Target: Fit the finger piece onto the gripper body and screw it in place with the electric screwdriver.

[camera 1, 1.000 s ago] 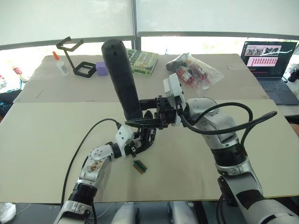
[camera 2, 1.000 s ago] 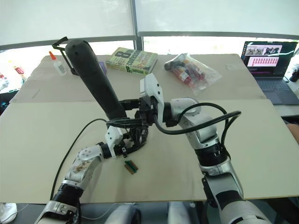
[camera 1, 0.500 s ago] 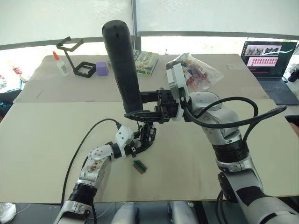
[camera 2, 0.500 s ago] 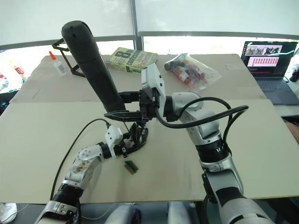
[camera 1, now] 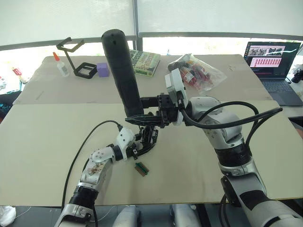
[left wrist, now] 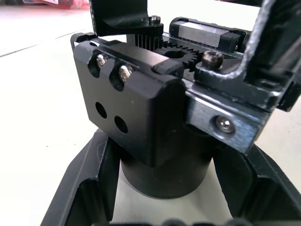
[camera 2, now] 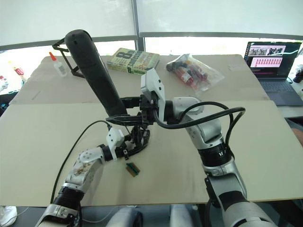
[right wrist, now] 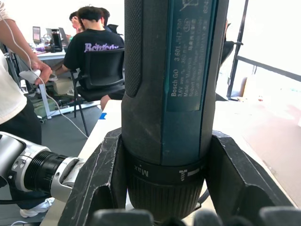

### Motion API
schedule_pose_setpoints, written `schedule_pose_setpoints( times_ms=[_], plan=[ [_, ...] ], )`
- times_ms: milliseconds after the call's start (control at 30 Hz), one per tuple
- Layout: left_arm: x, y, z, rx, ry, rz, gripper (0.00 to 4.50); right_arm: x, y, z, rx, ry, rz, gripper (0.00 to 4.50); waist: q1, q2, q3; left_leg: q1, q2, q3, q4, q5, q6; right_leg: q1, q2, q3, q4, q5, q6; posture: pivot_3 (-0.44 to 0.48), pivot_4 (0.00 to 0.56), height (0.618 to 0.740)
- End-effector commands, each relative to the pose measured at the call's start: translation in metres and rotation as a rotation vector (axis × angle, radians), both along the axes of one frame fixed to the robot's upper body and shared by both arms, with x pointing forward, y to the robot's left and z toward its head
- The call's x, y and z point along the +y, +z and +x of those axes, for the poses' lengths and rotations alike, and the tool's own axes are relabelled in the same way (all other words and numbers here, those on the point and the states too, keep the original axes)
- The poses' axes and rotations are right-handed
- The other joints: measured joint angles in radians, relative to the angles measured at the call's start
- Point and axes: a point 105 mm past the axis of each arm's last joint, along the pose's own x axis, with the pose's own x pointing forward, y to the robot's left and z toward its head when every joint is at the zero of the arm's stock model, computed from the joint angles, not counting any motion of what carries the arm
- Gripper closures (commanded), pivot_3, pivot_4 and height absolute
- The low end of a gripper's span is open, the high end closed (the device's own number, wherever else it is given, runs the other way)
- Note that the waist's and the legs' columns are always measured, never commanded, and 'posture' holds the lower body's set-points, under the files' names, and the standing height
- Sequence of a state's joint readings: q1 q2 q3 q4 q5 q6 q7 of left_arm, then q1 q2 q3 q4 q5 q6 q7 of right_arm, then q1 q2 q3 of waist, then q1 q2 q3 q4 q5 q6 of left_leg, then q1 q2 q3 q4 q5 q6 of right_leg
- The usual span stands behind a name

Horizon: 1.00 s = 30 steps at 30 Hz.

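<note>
The electric screwdriver (camera 1: 122, 71) is a long thick black cylinder, nearly upright and leaning back to the left. My right gripper (camera 1: 144, 116) is shut on its lower end, with fingers (right wrist: 99, 179) on both sides of the barrel. The thin bit shows just below them. Directly below sits the gripper body (camera 1: 147, 137), a chunky black block with screws and a toothed gear (left wrist: 176, 49). My left gripper (left wrist: 162, 160) is shut on its round base. A black piece (left wrist: 120, 16) stands on the body's top beside a screw. I cannot tell whether it is the finger piece.
A small green-and-brown block (camera 1: 141, 168) lies just in front of the body. At the back are a wire-frame stand (camera 1: 75, 56), a glue bottle (camera 1: 60, 65), a purple block (camera 1: 102, 69), a book (camera 1: 146, 64) and a bag of bottles (camera 1: 195, 70). A laptop (camera 1: 272, 56) sits far right.
My right arm lifted the screwdriver and stood it more upright, then lowered it a little toward the gripper body. My left gripper and the body stayed in place.
</note>
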<state>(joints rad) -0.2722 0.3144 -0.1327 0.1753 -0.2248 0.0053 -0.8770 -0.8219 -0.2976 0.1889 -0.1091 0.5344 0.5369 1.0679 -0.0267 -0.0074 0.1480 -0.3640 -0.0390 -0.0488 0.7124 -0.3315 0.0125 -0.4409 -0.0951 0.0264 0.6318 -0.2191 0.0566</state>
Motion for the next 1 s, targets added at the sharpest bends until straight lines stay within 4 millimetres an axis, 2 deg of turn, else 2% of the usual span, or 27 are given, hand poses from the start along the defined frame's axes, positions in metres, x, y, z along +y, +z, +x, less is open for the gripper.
schedule_pose_setpoints(
  times_ms=[33,567,1000],
  plan=[
    [-0.0029,-0.0097,-0.0066,0.044,-0.02,0.003,2.18,0.0017,0.0156,-0.0105,-0.06,0.032,0.036,2.58,-0.001,0.0,0.0,0.0,0.0,0.0,0.0,0.0,0.0,0.0,0.0,0.0,0.0,0.0,0.0,0.0,0.15,0.74],
    [-0.0026,-0.0104,-0.0068,0.045,-0.019,0.002,2.18,0.0038,0.0201,-0.012,-0.065,0.045,0.037,2.58,-0.002,0.0,0.0,0.0,0.0,0.0,0.0,0.0,0.0,0.0,0.0,0.0,0.0,0.0,0.0,0.0,0.15,0.74],
    [-0.0034,-0.0111,-0.0081,0.047,-0.018,-0.001,2.18,0.0033,0.0156,-0.0092,-0.056,0.03,0.026,2.58,-0.005,0.0,0.0,0.0,0.0,0.0,0.0,0.0,0.0,0.0,0.0,0.0,0.0,0.0,0.0,0.0,0.15,0.74]
  ],
)
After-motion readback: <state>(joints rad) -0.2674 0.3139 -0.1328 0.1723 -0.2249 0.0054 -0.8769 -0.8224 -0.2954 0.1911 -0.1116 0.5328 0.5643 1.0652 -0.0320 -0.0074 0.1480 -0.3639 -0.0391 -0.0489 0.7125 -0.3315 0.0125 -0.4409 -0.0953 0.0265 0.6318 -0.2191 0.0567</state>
